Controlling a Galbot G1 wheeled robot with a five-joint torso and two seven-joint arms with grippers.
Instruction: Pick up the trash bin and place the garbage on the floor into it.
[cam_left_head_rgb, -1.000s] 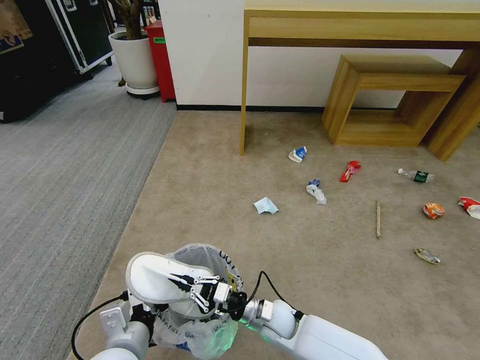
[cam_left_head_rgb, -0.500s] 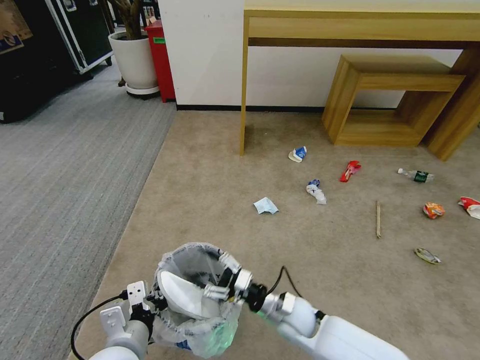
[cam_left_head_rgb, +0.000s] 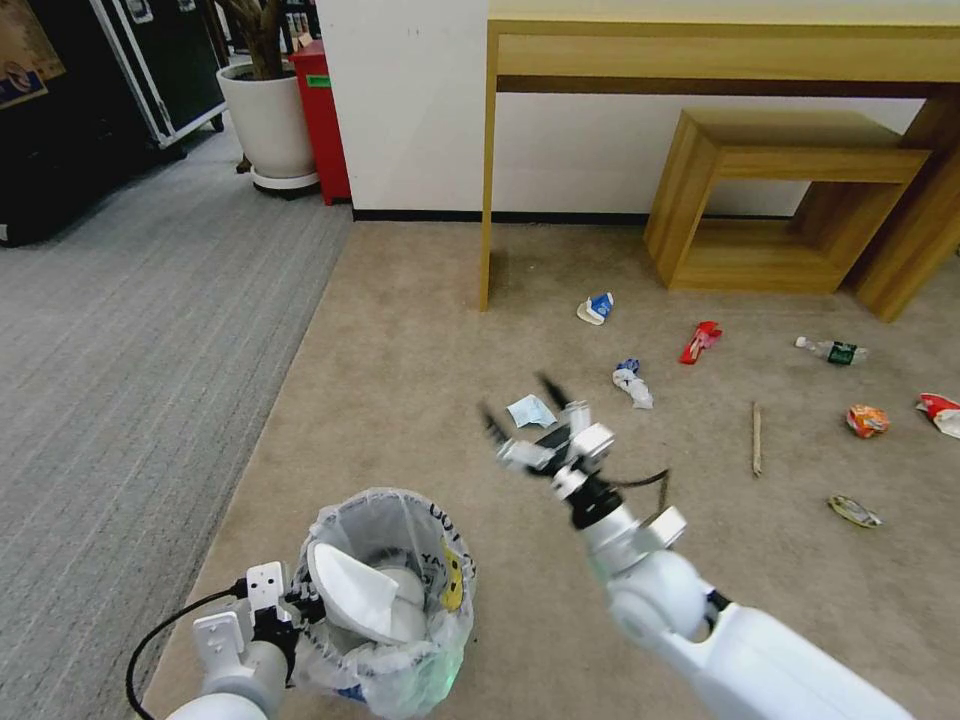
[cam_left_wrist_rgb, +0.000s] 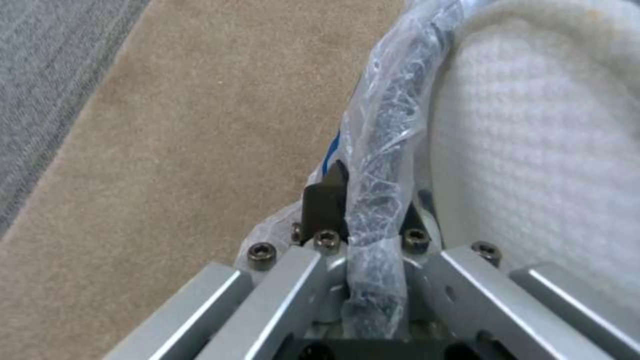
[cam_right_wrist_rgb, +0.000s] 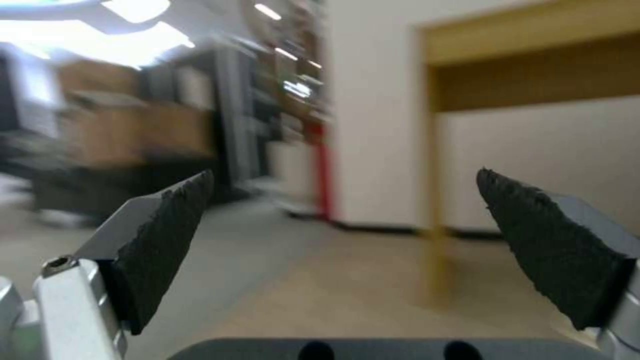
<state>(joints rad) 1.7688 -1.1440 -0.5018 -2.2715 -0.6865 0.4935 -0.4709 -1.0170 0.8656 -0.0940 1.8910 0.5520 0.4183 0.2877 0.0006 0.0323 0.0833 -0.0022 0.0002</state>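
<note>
1. White right gripper (cam_left_head_rgb: 523, 418) hangs spread wide and empty, with the pale blue mask (cam_left_head_rgb: 531, 411) on the floor (cam_left_head_rgb: 420, 330) directly beyond its tips.
2. Left gripper (cam_left_wrist_rgb: 363, 210) pinches the trash bin (cam_left_head_rgb: 385, 600) rim, behind and left of the right gripper, a white slipper (cam_left_head_rgb: 362, 592) inside.
3. Remaining garbage lies farther right.

One trash bin (cam_left_head_rgb: 385, 600), one slipper (cam_left_head_rgb: 360, 595)

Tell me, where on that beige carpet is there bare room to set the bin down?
Bare floor lies open between the grey carpet edge and the desk leg, ahead of the trash bin clamped in the left gripper. Another free patch sits right of the open right gripper, below the flattened wrapper. From the mask rightward, litter crowds it.
</note>
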